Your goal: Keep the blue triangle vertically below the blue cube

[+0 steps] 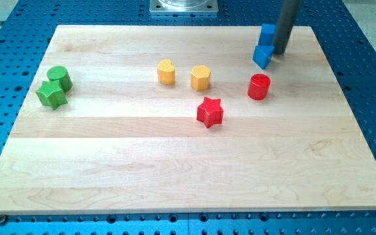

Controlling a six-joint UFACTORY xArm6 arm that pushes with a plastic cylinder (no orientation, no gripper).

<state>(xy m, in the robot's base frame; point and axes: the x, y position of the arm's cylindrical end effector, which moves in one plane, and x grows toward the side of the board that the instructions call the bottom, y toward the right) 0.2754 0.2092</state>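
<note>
Two blue blocks sit at the view's top right of the wooden board. The upper blue block, the cube, is partly hidden by my rod. The lower blue block, the triangle, lies just below it and touches it. My dark rod comes down from the view's top, and my tip rests right beside the lower blue block, on its right, apparently touching it.
A red cylinder and a red star lie below the blue blocks. Two yellow blocks sit mid-board near the top. A green cylinder and green star sit at the left.
</note>
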